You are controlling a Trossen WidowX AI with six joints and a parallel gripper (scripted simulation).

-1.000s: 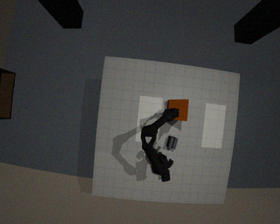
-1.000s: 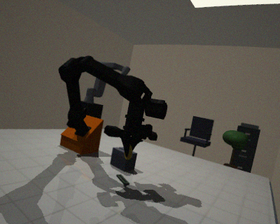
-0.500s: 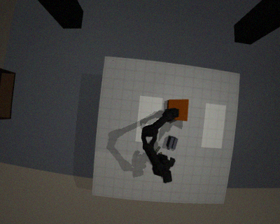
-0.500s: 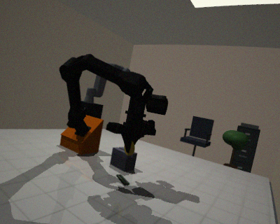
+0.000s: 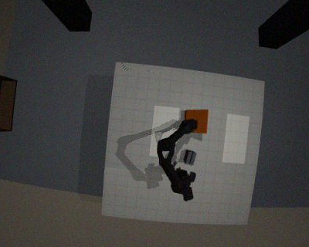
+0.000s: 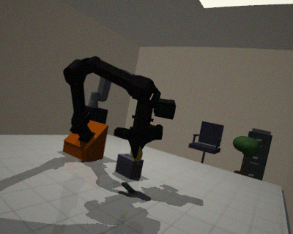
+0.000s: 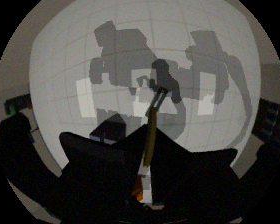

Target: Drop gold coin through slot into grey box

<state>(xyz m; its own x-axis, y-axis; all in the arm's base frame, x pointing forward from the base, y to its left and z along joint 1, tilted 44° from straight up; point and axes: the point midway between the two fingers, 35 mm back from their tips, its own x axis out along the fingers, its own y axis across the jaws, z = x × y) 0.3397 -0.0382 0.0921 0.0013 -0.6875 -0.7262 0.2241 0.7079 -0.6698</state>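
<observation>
From the side, the black six-joint arm (image 6: 111, 78) reaches out from its orange wedge-shaped base (image 6: 86, 145) and hangs its gripper (image 6: 137, 149) straight down, fingers clamped on the thin gold coin (image 6: 136, 155). The coin's lower edge only seems to meet the closed grey box (image 6: 129, 166); the coin is held in the air off to the side of it, not in the slot. The shallow dark-green holder (image 6: 128, 187) lies on the pale tiled counter (image 6: 217, 197) just in front of the box, in the arm's shadow.

Overhead, the coin is hidden altogether. Here the box (image 5: 189, 157) shows only as a small grey block with a dark stripe, beside the arm (image 5: 171, 154), and the holder can't be picked out.

The wrist view gives what neither does: the coin (image 7: 151, 139) edge-on, a narrow gold line rising from between the dark fingers, with shadows of the arm thrown across the counter (image 7: 64, 63) beyond.
</observation>
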